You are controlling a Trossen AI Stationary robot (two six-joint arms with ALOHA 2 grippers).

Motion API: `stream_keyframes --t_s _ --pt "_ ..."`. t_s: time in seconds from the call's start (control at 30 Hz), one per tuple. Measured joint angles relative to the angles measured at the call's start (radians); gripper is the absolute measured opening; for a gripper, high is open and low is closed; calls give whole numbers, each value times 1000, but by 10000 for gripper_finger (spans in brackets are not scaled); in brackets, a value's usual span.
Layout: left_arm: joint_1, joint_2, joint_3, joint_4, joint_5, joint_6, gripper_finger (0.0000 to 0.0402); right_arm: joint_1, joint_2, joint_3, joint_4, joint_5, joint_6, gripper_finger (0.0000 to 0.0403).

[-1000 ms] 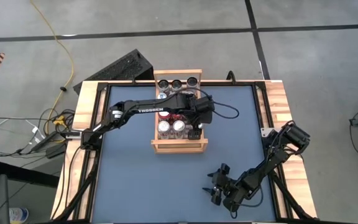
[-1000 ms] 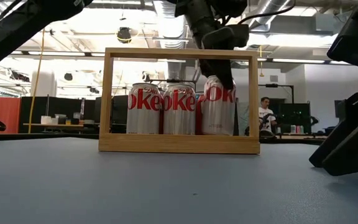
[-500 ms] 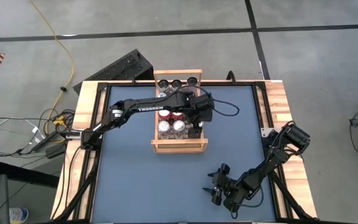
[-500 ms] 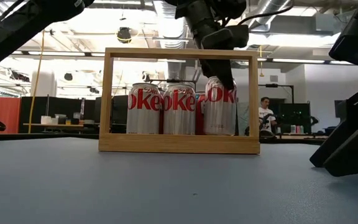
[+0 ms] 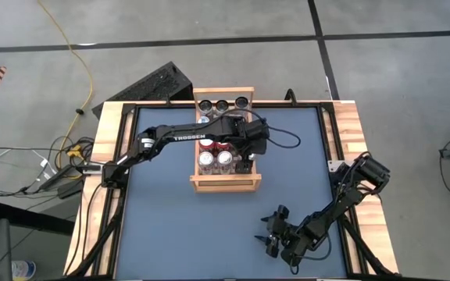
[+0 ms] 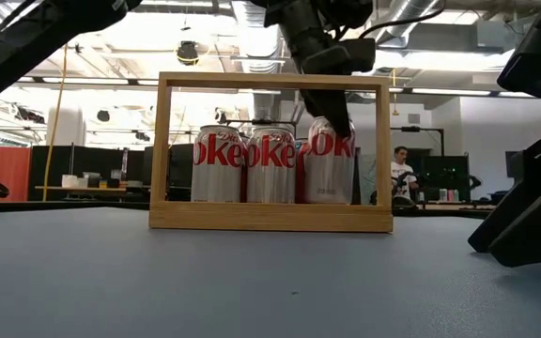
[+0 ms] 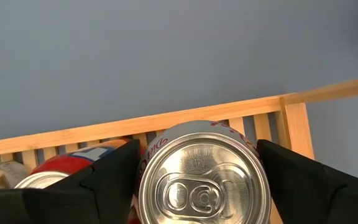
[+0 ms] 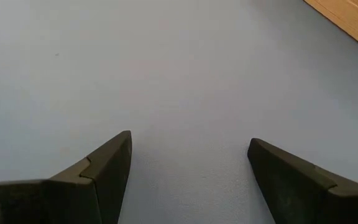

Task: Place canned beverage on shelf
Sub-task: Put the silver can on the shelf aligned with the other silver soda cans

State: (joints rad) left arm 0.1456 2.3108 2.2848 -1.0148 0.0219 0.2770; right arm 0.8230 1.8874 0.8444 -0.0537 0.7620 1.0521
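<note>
Left gripper (image 5: 246,160) grips an upright Diet Coke can (image 6: 330,161) between its fingers, at the right end of the wooden shelf (image 5: 225,185), centre of frame; right gripper (image 5: 272,231) waits open and empty at lower right, well apart

held can (image 6: 329,161) lowered slightly within shelf (image 6: 270,219), tilted a little

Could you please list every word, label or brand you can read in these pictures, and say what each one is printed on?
"TROSSEN": white letters on the left arm, high view.
"oke": red letters on the left can, low view; the first letter is cut off.
"oke": red letters on the middle can.
"oke": red letters on the tilted can held by the left hand.
The embossed marks on that can's lid are too small to read.
</note>
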Motion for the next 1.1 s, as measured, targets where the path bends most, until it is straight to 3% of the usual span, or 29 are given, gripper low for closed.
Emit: stream_keyframes --t_s 0.33,1.1 --pt "-3 -15 -61 39 15 -4 289 1 0 1 -2 -1 -4 317" --pt "-5 -8 -63 52 23 -4 294 0 -1 1 -14 -2 -6 317"
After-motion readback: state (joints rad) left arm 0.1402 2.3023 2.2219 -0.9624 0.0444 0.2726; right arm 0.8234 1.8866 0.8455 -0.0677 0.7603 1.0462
